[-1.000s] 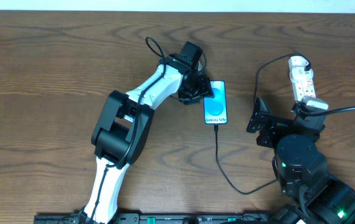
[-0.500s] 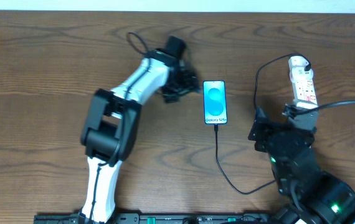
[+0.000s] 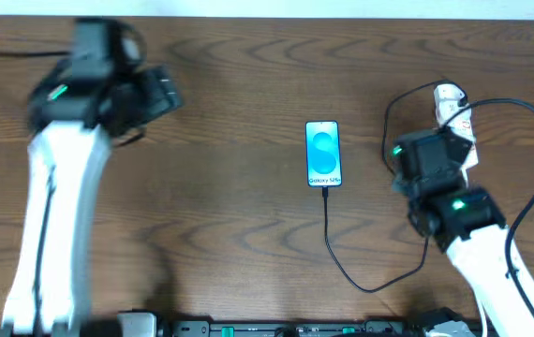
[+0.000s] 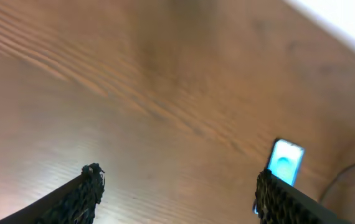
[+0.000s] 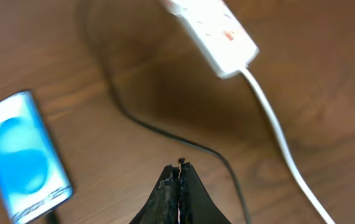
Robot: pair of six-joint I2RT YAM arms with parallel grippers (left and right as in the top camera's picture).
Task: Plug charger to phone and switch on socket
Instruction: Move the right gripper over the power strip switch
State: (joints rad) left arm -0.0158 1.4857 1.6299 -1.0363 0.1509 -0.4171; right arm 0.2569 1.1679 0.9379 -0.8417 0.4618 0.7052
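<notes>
Two arms overhead: phone [image 3: 323,154] lay mid-table, charger [image 3: 331,239] apparently plugged into its bottom edge, socket [image 3: 448,95] far right, partly under the right arm. Left wrist: left gripper [image 4: 179,175] was spread, empty. Right wrist: right gripper [image 5: 179,177] was pressed together, empty, near the socket. The strip was probably light and slidable, so poke the switch with the closed tip.

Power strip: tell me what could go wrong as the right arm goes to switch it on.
1. The black charger cable runs between the shut right hand and the power strip; snagging it might tug it out of the phone.
2. The strip seems to lie loose on the table, so a push may slide it rather than switch it on.
</notes>
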